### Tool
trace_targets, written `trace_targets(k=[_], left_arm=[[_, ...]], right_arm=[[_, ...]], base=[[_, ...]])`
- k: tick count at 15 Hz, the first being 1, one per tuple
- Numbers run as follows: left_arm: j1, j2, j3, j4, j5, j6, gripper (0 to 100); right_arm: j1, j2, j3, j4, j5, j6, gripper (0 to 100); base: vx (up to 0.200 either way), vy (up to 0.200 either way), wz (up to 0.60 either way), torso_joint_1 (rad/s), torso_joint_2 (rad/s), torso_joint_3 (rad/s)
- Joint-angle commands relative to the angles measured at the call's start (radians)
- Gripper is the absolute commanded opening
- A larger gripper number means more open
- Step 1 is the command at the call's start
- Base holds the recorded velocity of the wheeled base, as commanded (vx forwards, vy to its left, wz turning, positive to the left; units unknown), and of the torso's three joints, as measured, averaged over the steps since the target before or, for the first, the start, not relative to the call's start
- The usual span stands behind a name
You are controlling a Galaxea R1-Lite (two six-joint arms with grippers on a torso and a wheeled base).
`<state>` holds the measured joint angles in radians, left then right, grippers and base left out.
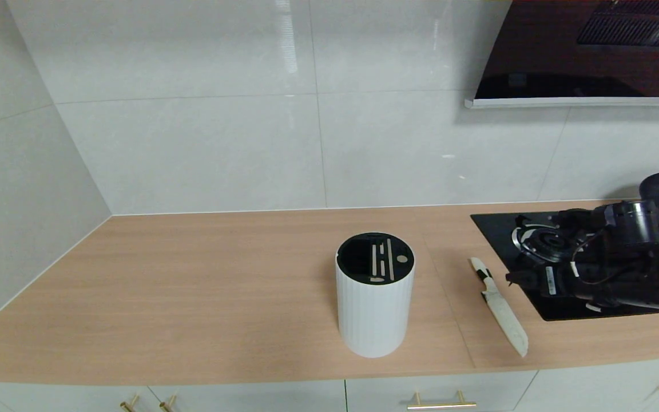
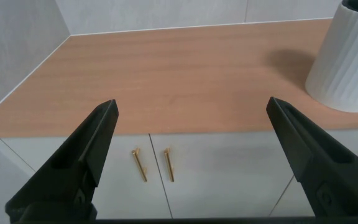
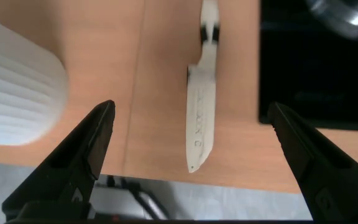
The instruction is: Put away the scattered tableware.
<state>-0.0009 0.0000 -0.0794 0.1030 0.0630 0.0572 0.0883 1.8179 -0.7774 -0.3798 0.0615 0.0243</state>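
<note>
The knife (image 1: 498,306) lay flat on the counter (image 1: 221,274), between the holder (image 1: 374,303) and the hob (image 1: 495,229), touching neither. Its long axis ran back to front, a little slanted, with the handle toward the wall and the blade tip toward the front edge. Your right gripper (image 3: 190,109) hung above the blade, fingers spread wide and holding nothing. The left gripper (image 2: 191,109) was spread too, well apart, at the counter's front edge. I judge you were at the approach for the pick-up. Next you would need to descend, close across the axis, then turn the knife blade-down for a slot.

Head high over counter (image 1: 221,297), wrists close, sharing holder (image 1: 374,312)
</note>
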Motion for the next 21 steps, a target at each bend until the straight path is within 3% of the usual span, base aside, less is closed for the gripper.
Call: trace_targets(k=[1, 5, 12, 21], left_arm=[[0.001, 0.002, 0.0, 0.0, 0.0, 0.0, 100], [-0.001, 0.002, 0.0, 0.0, 0.0, -0.002, 100], [-0.001, 0.002, 0.0, 0.0, 0.0, -0.005, 100], [-0.001, 0.002, 0.0, 0.0, 0.0, -0.007, 100]], right_arm=[[0.028, 0.136, -0.003, -0.019, -0.02, 0.0, 100], [0.048, 0.307, 0.0, -0.199, -0.095, -0.003, 100], [0.047, 0.463, -0.009, -0.395, -0.109, -0.02, 100], [0.03, 0.561, -0.077, -0.502, -0.14, -0.021, 100]], base=[[0.0, 0.0, 0.0, 0.0, 0.0, 0.0], [0.0, 0.0, 0.0, 0.0, 0.0, 0.0], [0.0, 0.0, 0.0, 0.0, 0.0, 0.0], [0.0, 0.0, 0.0, 0.0, 0.0, 0.0]])
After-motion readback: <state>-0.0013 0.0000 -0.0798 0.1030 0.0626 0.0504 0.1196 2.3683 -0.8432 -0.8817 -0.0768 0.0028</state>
